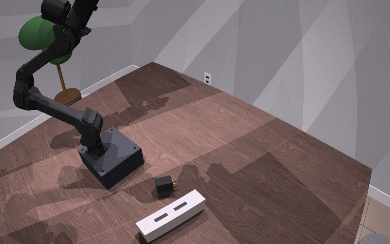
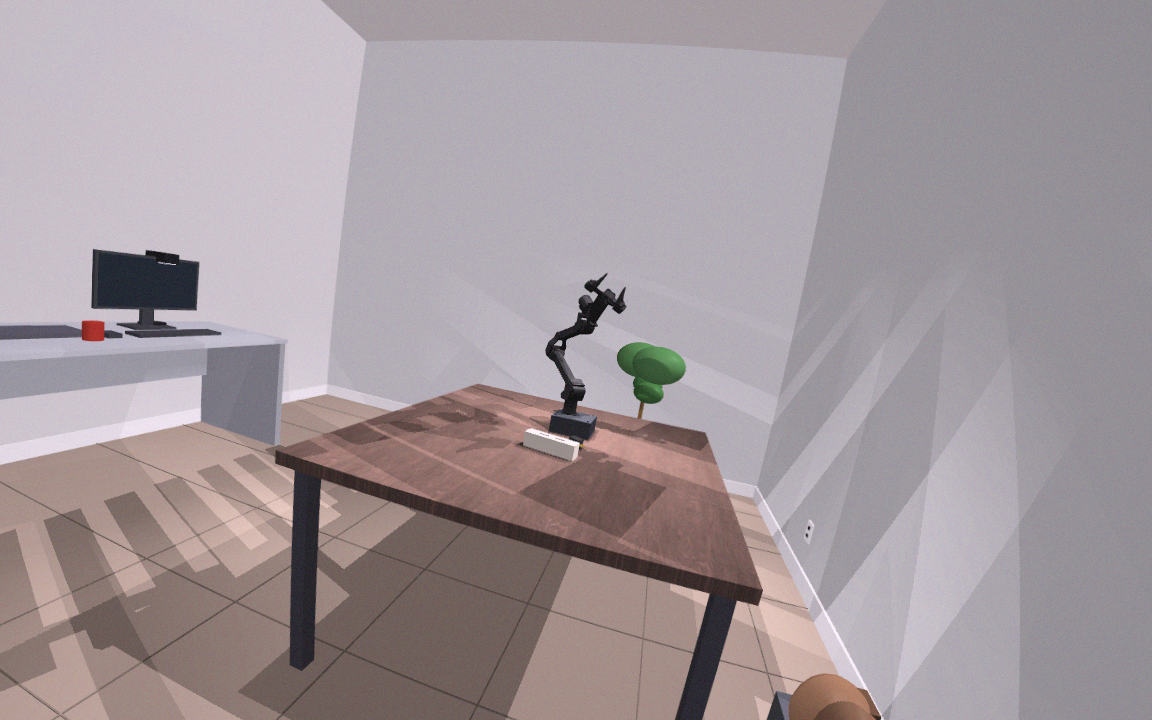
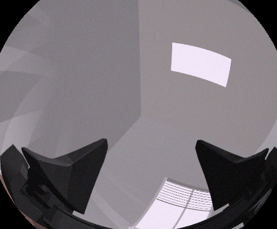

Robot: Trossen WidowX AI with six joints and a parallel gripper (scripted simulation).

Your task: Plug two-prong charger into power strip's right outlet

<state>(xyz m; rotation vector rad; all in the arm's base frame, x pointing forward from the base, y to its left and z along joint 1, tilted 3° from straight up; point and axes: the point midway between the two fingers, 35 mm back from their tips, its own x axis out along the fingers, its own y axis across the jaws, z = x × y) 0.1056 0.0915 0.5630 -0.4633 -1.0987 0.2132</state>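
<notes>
The black two-prong charger (image 1: 164, 184) lies on the table in the top view, between the arm's base and the strip, its gold prongs pointing right. The white power strip (image 1: 174, 223) (image 2: 550, 445) lies flat beside it, with two dark outlet slots in its top face. Both outlets look unoccupied. In the exterior view the charger is mostly hidden behind the strip. My gripper (image 2: 614, 284) (image 3: 154, 145) is open and empty, raised high above the table and tilted upward, far from the charger and the strip. In the top view the fingers are out of frame.
The arm's dark base box (image 1: 113, 157) (image 2: 572, 424) stands on the wooden table (image 1: 220, 121) (image 2: 473, 483), close behind the charger. A potted plant (image 1: 67, 96) (image 2: 657, 365) stands beyond the table edge. A desk (image 2: 240, 344) with a monitor (image 2: 145, 282) is at the left in the exterior view.
</notes>
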